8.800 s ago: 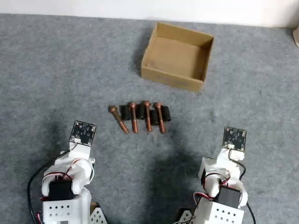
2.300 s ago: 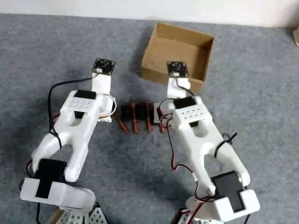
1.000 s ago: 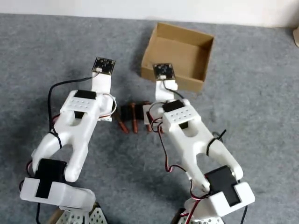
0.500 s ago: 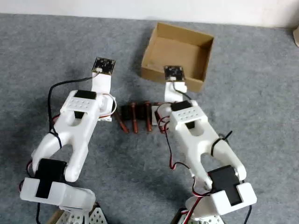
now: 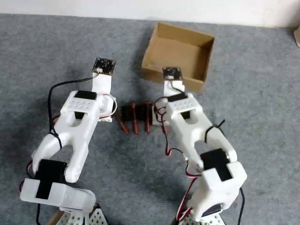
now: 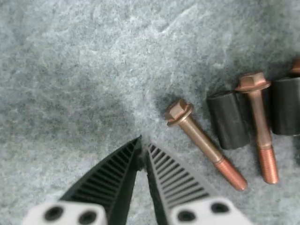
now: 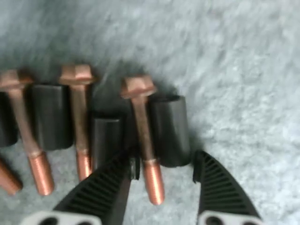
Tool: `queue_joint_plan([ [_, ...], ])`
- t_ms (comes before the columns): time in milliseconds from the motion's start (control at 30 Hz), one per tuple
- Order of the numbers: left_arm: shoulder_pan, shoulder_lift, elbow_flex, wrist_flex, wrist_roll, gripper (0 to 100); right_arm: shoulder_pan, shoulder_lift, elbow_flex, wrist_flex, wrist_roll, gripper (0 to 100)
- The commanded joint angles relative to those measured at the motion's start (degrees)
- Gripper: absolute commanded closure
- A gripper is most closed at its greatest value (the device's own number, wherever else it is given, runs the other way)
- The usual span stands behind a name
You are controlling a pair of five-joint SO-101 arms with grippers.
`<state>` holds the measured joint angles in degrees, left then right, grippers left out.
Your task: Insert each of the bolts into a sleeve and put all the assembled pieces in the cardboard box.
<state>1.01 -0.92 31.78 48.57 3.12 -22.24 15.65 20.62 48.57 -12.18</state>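
Note:
Several copper bolts and black sleeves lie side by side on the grey carpet. My right gripper (image 7: pixel 164 159) is open and low over the row's end, straddling the last sleeve (image 7: pixel 169 129) and the threaded tip of the bolt (image 7: pixel 142 126) beside it. My left gripper (image 6: pixel 142 146) is shut, its tips near the carpet a little way from the first bolt (image 6: pixel 204 143), with a sleeve (image 6: pixel 227 119) beyond it. In the high view the bolts (image 5: pixel 134 118) lie between both arms, in front of the cardboard box (image 5: pixel 152 70).
The box is open-topped with nothing inside and stands just beyond the right arm's wrist. More bolts (image 7: pixel 79 117) and sleeves (image 7: pixel 51 115) crowd the row's middle. Open carpet spreads left of the left arm and right of the box.
Both arms have come out from their folded pose to hang over the row. In the last second the right arm swung right then slightly back; the left arm kept still.

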Motion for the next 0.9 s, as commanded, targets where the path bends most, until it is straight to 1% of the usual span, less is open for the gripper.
queue_joint_plan([
  [0,-0.7,-0.2,0.0,-0.4,0.5,99,2.3,1.5,-2.2,-0.2,-0.4,81.7],
  [167,-0.7,-0.2,0.0,-0.4,0.5,99,2.3,1.6,-2.2,-0.1,-0.4,82.7],
  [233,-0.7,-0.2,0.0,-0.4,0.5,99,2.3,1.6,-2.2,-0.1,-0.4,88.9],
  [300,-0.8,-0.2,0.0,-0.4,0.5,99,2.3,1.6,-2.2,-0.1,-0.4,99.5],
  [367,-0.8,-0.2,0.0,-0.4,0.5,99,2.3,1.5,-2.1,0.0,-0.4,98.1],
  [400,-0.8,-0.2,0.0,-0.4,0.5,99,2.3,1.5,-2.2,0.7,-0.4,99.3],
  [567,-0.8,-0.2,0.0,-0.5,0.5,99,2.3,0.0,-2.5,7.6,-0.4,99.4],
  [733,-0.7,-0.2,0.0,-0.6,0.5,99,2.4,-10.2,-1.0,8.1,-0.3,99.4],
  [867,-0.9,-0.2,0.0,-0.7,0.5,99,3.4,-20.5,5.4,8.0,0.1,99.4],
])
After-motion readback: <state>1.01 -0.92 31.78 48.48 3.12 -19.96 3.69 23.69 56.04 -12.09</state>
